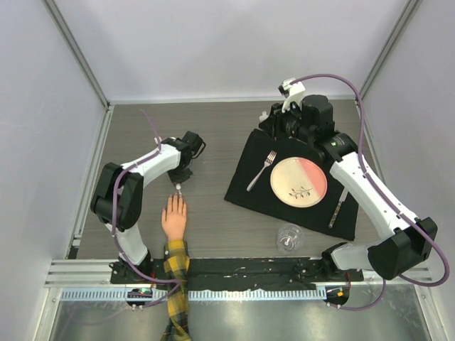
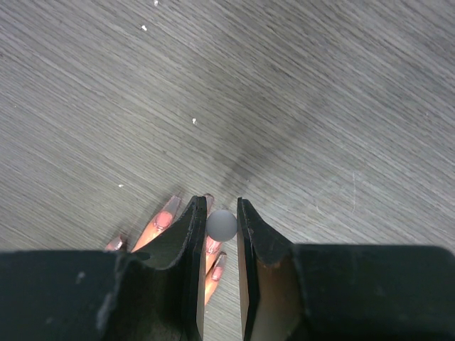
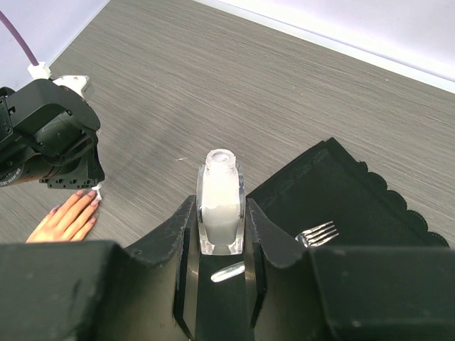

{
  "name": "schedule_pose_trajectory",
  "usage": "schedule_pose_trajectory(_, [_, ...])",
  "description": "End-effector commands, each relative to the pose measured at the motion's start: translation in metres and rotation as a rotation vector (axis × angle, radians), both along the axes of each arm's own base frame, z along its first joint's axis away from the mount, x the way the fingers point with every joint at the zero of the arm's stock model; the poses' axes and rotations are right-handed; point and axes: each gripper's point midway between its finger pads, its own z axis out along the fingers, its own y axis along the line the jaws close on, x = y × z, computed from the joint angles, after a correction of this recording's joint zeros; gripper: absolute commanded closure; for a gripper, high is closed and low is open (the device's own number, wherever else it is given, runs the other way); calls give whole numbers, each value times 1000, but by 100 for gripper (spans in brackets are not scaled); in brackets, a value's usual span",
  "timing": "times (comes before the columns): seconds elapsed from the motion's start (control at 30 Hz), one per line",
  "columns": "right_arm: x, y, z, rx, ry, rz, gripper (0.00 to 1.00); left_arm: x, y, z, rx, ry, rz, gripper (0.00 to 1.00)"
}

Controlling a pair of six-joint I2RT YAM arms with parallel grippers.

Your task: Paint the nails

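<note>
Grey wood-grain bench, pale enclosure walls on three sides. The fake hand (image 1: pixel 174 220) lies palm down at the near edge, left of centre. Its fingers point toward the far edge and its plaid sleeve (image 1: pixel 177 273) trails over the near edge. My left gripper (image 2: pixel 220 206) is pinched almost closed on a small round grey brush cap (image 2: pixel 222 224), with only the cap's width between the jaws. It hangs directly over the fingertips. In the left wrist view the nails (image 2: pixel 165 219) sit just beneath and to either side of the jaws, close under them. I cannot tell whether the brush tip touches a nail. My right gripper (image 3: pixel 220 202) is clamped on the polish bottle (image 3: pixel 220 177), held upright with its neck uncapped, near the far edge right of centre. That is above the far corner of the black placemat (image 3: pixel 341 188) and well apart from the fake hand. A fork (image 3: pixel 318 233) rests on that placemat. Progress, as I judge it: the bottle is opened, the brush is out, and application is under way at the fingertips. The nails read glossy pinkish-mauve, but I cannot tell which carry a fresh coat, so the count remaining is unknown. Recapping is not yet done.
</note>
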Motion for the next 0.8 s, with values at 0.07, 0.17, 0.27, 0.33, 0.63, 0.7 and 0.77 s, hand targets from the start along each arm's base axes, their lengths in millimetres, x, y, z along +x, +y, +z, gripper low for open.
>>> schedule_pose_trajectory(0.07, [4, 2, 32, 41, -90, 9, 100, 20, -1, 12, -10, -66, -1, 100])
schedule_pose_trajectory(0.17, [3, 2, 33, 43, -92, 12, 100, 20, 0, 18, -4, -75, -5, 100])
schedule_pose_trajectory(0.27, [1, 1, 35, 52, -95, 13, 100, 14, 1, 21, -12, -75, -6, 100])
schedule_pose_trajectory(0.33, [-1, 3, 36, 59, -94, 19, 100, 9, 2, 22, -17, -69, -8, 100])
schedule_pose_trajectory(0.63, [-11, 3, 38, 87, -94, 30, 100, -8, -2, 31, -40, -75, -28, 100])
schedule_pose_trajectory(0.7, [-13, 2, 41, 90, -98, 29, 100, -9, -3, 27, -46, -71, -24, 100])
schedule_pose_trajectory(0.77, [-13, 1, 41, 91, -99, 30, 100, -8, -4, 24, -51, -73, -24, 100])
